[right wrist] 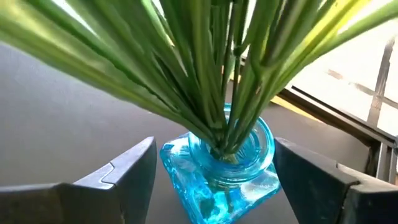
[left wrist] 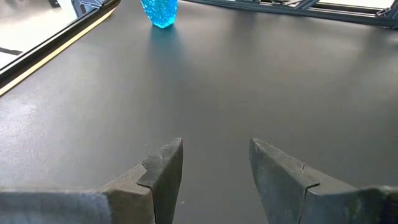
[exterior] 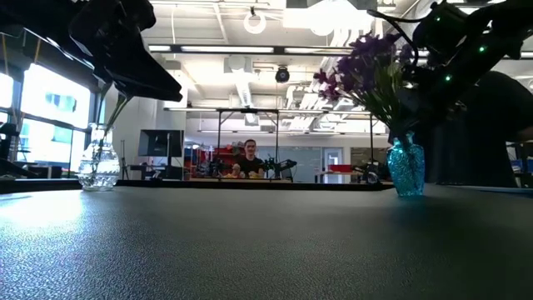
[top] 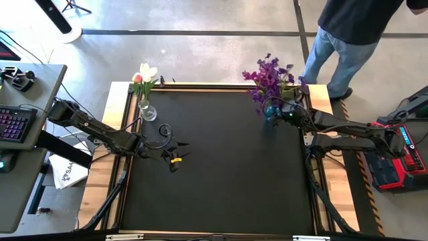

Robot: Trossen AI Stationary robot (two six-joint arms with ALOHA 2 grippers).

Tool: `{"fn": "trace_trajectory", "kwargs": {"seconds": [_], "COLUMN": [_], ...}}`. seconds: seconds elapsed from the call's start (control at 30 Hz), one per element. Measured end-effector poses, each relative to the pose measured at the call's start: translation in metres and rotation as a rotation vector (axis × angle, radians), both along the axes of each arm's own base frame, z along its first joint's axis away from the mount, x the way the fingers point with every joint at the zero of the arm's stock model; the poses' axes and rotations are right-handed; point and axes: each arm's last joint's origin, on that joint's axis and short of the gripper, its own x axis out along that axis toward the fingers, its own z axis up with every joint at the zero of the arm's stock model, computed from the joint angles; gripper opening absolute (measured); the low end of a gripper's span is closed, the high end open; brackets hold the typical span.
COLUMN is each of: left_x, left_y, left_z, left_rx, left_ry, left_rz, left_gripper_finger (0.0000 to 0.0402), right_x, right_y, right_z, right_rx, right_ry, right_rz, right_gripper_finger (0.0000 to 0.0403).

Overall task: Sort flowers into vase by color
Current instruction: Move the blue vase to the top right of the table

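Observation:
A blue glass vase (top: 270, 111) stands at the table's far right and holds the purple flowers (top: 269, 77) by their green stems (right wrist: 217, 81). A clear glass vase (top: 147, 111) at the far left holds white and pink tulips (top: 144, 75). My right gripper (right wrist: 214, 142) is open, with one finger on either side of the blue vase's neck (right wrist: 233, 152); a gap shows at each side. My left gripper (left wrist: 216, 143) hangs open over bare table near the left side (top: 175, 157), holding nothing.
The black mat (top: 227, 174) is bare across its middle and near side. A wooden border (top: 114, 107) frames it. A person (top: 348, 40) stands past the far right corner. A keyboard desk (top: 20, 120) sits left of the table.

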Motion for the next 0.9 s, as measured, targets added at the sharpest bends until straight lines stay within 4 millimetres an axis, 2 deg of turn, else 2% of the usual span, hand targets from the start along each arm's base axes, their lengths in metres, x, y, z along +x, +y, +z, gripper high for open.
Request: {"fn": "trace_trajectory", "kwargs": {"seconds": [0.43, 0.63, 0.9], "left_x": [0.000, 0.000, 0.000], "left_y": [0.000, 0.000, 0.000], "left_z": [0.000, 0.000, 0.000], "left_rx": [0.002, 0.002, 0.002], "left_ry": [0.001, 0.001, 0.001], "left_rz": [-0.001, -0.001, -0.001], "left_gripper_finger": [0.0172, 0.0172, 0.0172], "right_x": [-0.003, 0.000, -0.001], "right_y": [-0.007, -0.007, -0.009], "right_z": [-0.004, 0.007, 0.004], "right_rx": [0.005, 0.056, 0.083], "right_ry": [0.016, -0.047, -0.030], "right_rz": [-0.085, -0.070, -0.098], "right_gripper_finger": [0.0286, 0.0286, 0.0286]}}
